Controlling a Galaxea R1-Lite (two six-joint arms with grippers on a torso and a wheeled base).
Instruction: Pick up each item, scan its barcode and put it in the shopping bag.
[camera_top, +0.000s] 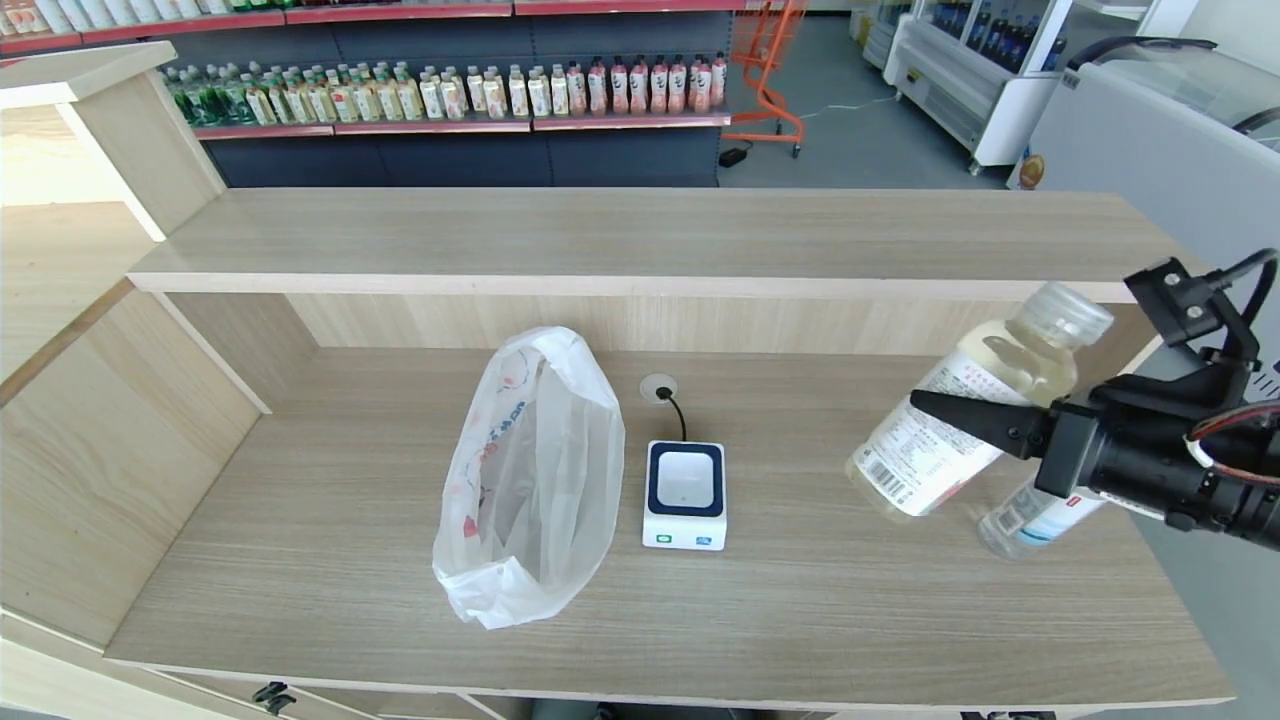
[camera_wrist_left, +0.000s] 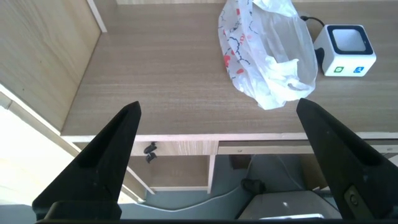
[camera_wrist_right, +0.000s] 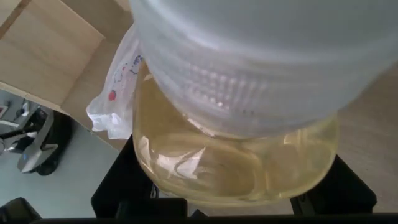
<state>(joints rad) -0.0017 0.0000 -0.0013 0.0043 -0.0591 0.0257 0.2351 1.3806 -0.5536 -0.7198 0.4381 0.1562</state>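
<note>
Head view | right gripper (camera_top: 965, 420) is clamping tilted clear plastic bottle of yellow drink (camera_top: 925, 460), right of white square scanner (camera_top: 685, 493), barcode (camera_top: 885, 477) showing, presumably for scanning | left gripper (camera_wrist_left: 219, 106) is hanging wide open.

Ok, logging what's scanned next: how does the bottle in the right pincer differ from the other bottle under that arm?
The held bottle contains pale yellow liquid; the second bottle looks clear, with blue on its label. The held bottle is tilted in the right pincer above the counter; the second bottle rests on it, partly hidden by the arm. Both are see-through plastic with printed labels.
</note>
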